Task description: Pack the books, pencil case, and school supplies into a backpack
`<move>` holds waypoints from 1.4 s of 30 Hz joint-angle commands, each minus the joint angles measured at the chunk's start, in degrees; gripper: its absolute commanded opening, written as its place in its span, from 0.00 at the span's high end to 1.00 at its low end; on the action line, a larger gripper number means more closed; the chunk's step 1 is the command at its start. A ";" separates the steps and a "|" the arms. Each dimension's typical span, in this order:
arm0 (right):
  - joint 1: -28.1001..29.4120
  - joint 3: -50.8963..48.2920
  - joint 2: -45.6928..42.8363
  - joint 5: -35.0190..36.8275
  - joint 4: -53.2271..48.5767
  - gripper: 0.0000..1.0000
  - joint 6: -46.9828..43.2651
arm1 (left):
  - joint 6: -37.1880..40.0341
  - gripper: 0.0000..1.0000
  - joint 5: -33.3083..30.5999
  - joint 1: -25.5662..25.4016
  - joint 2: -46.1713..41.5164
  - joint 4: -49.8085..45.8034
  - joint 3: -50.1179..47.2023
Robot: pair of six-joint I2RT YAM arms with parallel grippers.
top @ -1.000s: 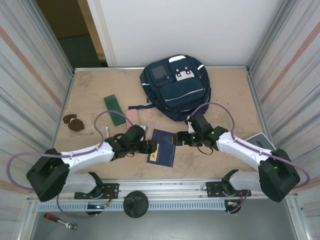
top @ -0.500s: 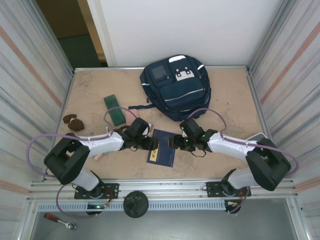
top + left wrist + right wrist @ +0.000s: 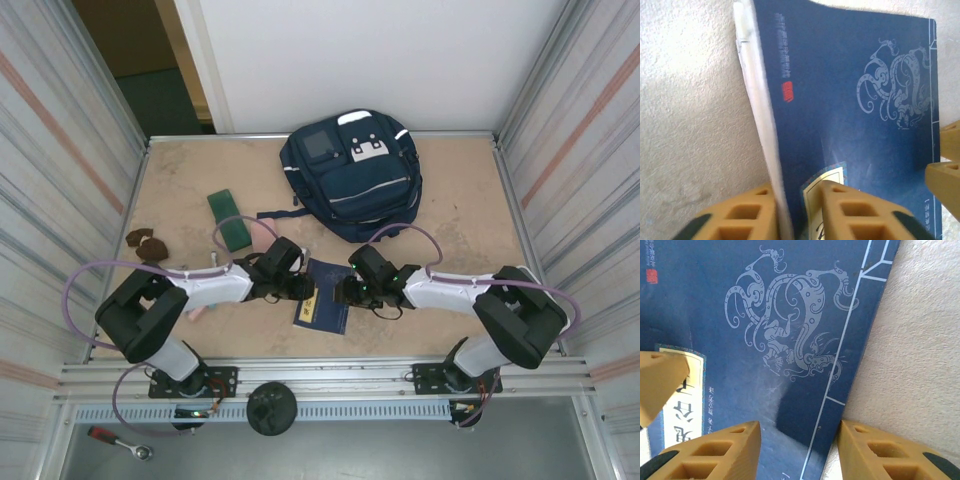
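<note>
A navy-blue book [image 3: 325,300] with a yellow label [image 3: 829,179] lies flat on the table in front of the navy backpack [image 3: 352,180]. My left gripper [image 3: 301,290] [image 3: 796,194] is shut on the book's [image 3: 840,100] left edge. One finger rests on the label and the other sits outside the white page edge. My right gripper [image 3: 345,292] [image 3: 800,430] straddles the book's [image 3: 765,315] right edge with its jaws well apart, one finger over the cover and one over the table. The pencil case is hidden.
A green flat piece [image 3: 230,220] and brown lumps [image 3: 145,245] lie at the left. A small pink piece [image 3: 197,312] peeks out by the left arm. Metal walls close in both sides, and a rail [image 3: 320,378] runs along the near edge.
Both arms have swung inward to the book. The left jaws have closed on its left edge, and the right jaws have narrowed around its right edge.
</note>
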 commanded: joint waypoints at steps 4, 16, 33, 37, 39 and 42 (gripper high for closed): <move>-1.53 -1.05 -0.95 -0.24 0.09 0.53 -1.39 | -0.38 1.00 1.33 -0.66 -0.67 2.62 -0.84; -12.80 -6.00 -12.27 -16.59 1.88 0.26 -5.76 | -10.71 1.00 16.21 5.83 -10.56 20.48 -8.31; -17.36 -9.99 -15.56 -34.57 31.64 0.65 3.40 | -17.52 1.00 22.88 8.78 -15.47 28.17 -8.56; -22.77 -9.59 -20.30 -34.43 26.10 0.99 2.65 | -11.19 0.88 20.54 9.09 -13.00 18.88 -2.87; -27.50 -7.82 -22.96 -34.02 18.03 1.00 0.79 | -5.69 0.75 17.60 9.05 -11.55 11.95 1.54; -38.02 -4.48 -27.05 -34.89 5.56 1.00 -2.83 | 4.89 0.58 9.12 8.85 -8.29 -0.69 10.57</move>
